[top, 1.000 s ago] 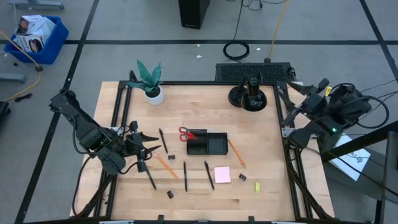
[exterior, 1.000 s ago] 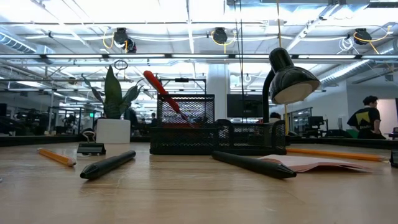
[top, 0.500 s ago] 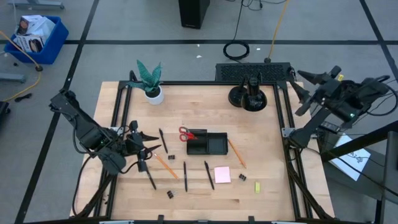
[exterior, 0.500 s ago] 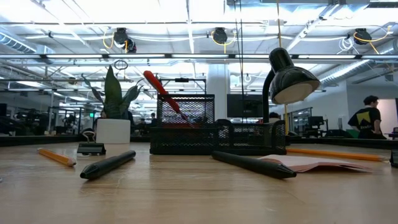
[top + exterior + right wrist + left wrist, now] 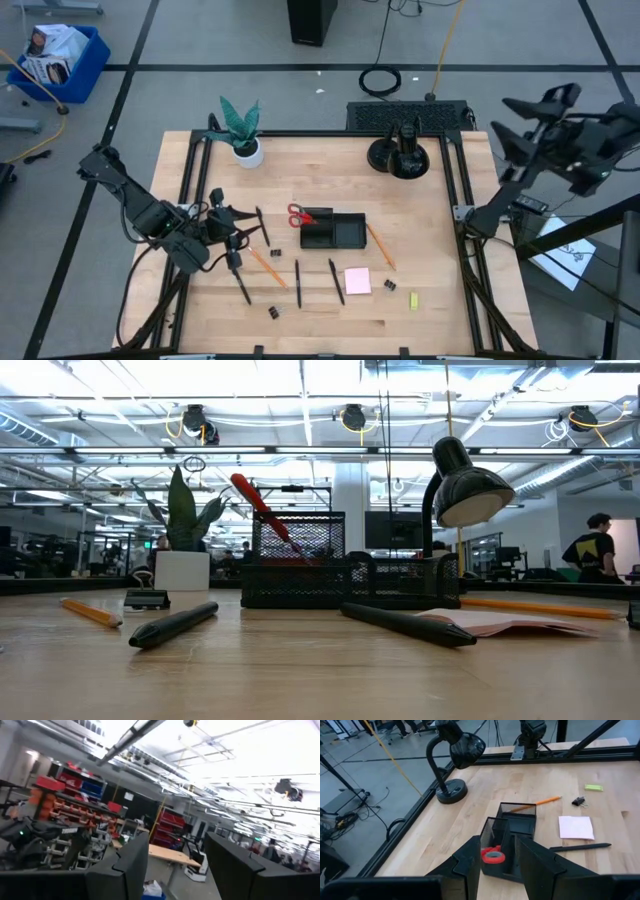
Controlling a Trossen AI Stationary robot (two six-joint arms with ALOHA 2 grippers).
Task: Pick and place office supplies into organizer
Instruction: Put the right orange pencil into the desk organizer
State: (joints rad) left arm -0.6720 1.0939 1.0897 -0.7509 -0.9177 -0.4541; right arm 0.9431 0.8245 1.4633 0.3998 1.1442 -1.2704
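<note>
While the left gripper hangs well above the counter with nothing in its parted jaws, the organizer sits near the middle. Red scissors stand in it (handles up). Pens, pencils and a pink pad lie in front. Far right, off the counter, the right gripper is raised, jaws wide apart and holding nothing.

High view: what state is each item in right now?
Left hand: open, empty, over the table's left side.
Right hand: open, empty, raised off the table's right edge.
Scissors: standing in the organizer.
Sticky-note pad: flat on the table.
Pens: lying loose.
</note>
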